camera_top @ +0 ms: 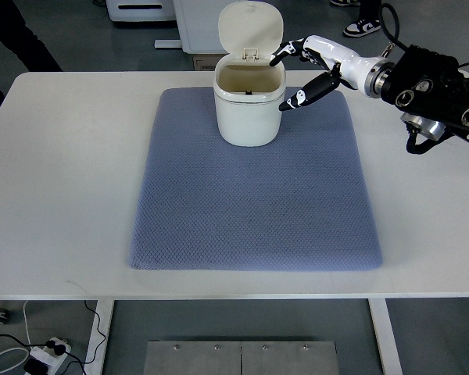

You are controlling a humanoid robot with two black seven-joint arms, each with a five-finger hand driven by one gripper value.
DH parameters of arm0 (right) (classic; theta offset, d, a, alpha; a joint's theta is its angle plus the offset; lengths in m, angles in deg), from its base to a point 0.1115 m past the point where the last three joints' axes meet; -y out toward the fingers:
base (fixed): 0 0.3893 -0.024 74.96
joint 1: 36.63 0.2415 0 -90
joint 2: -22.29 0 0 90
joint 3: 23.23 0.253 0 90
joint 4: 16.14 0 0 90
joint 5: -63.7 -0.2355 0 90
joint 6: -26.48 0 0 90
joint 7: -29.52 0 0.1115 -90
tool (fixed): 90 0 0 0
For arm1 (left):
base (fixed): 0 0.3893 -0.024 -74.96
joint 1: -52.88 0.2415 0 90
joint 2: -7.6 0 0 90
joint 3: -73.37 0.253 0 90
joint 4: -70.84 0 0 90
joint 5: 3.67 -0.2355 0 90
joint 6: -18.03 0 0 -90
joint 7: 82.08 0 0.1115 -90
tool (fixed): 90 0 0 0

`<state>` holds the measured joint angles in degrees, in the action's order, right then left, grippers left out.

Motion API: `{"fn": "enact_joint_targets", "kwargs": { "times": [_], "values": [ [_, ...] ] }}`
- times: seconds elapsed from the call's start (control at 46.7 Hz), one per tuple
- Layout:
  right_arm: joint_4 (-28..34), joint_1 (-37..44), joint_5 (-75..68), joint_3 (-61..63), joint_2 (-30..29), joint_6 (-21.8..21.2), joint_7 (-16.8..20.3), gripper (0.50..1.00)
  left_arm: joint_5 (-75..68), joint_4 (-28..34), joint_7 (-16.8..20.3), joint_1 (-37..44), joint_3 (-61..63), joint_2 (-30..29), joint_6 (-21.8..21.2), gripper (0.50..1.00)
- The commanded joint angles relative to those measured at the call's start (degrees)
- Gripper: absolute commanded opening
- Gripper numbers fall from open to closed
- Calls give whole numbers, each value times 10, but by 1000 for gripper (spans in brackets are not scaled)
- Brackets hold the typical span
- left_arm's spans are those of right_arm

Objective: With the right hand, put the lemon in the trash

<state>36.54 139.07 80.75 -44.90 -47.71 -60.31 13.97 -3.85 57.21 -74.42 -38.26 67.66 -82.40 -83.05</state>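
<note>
White table (62,180) with a blue mat (254,203); the right hand (309,70), fingers spread and empty, hovers beside the open trash bin (248,105).

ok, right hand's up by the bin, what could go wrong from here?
1. The right hand is spread open right beside the trash bin's rim; pulling back carelessly could clip and tip the bin on the soft blue mat.
2. The fingers sit close to the raised lid; a knock could flip it shut.
3. No lemon is visible on the mat or table, and the bin's inside is not fully visible, so the drop is unconfirmed.
</note>
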Motion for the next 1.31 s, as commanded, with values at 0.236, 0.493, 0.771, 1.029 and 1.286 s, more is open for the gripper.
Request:
{"fn": "enact_joint_targets", "kwargs": {
  "times": [0.236,0.493,0.771,1.029,1.286],
  "values": [
    [23,-58,-6,52,69,6,-5,1000,0,0,0,0,0,0,0,1000],
    [2,-178,-19,231,71,6,-4,1000,0,0,0,-1,0,0,0,1000],
    [-60,-247,-119,324,54,13,-2,1000,0,0,0,-1,0,0,0,1000],
    [-120,-293,-158,387,4,11,-1,1000,0,0,0,0,0,0,0,1000],
    [-182,-304,-246,435,-44,13,1,1000,0,0,0,0,0,0,0,1000]
  ]
}}
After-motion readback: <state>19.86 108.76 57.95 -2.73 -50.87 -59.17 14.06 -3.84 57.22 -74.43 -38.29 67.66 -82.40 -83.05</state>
